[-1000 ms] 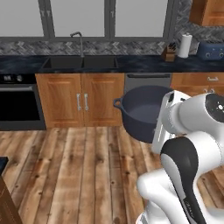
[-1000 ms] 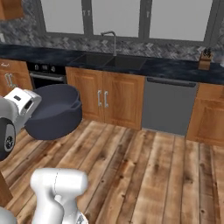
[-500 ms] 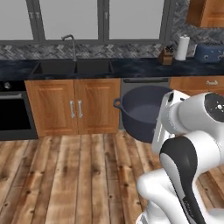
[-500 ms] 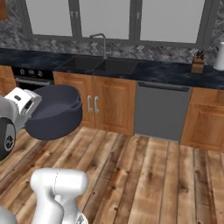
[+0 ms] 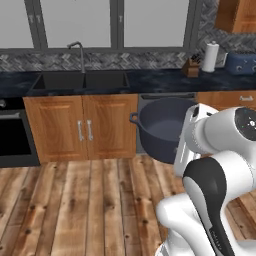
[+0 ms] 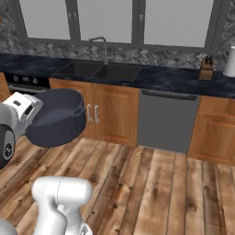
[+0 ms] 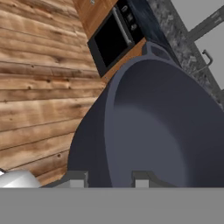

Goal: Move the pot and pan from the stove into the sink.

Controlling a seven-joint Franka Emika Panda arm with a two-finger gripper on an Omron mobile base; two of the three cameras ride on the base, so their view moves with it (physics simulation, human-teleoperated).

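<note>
1. I've got the pot [image 5: 162, 129] up in the air, carried at the end of the arm, well clear of the wooden floor [image 5: 75, 200].
2. Through the hand camera, the gripper [image 7: 107, 180] is pinched narrow on the pot's near wall: one fingertip [image 7: 76, 181] sits outside the rim, the other inside the bowl.
3. The pot hangs tilted, its open mouth turned partly sideways, so I look straight into its dark blue-grey inside [image 7: 162, 131].
4. From the left base camera, one small loop handle [image 5: 134, 118] sticks out on the pot's far side from the hand.
5. Ahead of the gripper and above the pot's level runs the dark countertop [image 5: 160, 80], with the black sink [image 5: 80, 80] set into it, off to the left of the pot.
6. The curved faucet [image 5: 79, 52] stands behind the sink, under the windows.
7. In the right base camera, the pot [image 6: 57, 117] hangs in front of the wooden cabinet doors [image 6: 108, 112], below and left of the sink [image 6: 98, 70].
8. A grey dishwasher front [image 6: 167, 120] sits to the right of those doors.
9. A black oven door [image 7: 109, 41] shows beyond the pot in the hand camera.
10. Far right on the counter I make out a knife block [image 5: 190, 67] and a paper towel roll [image 5: 212, 57]; the blue box beside them may be a toaster, too blurry to say.
</note>
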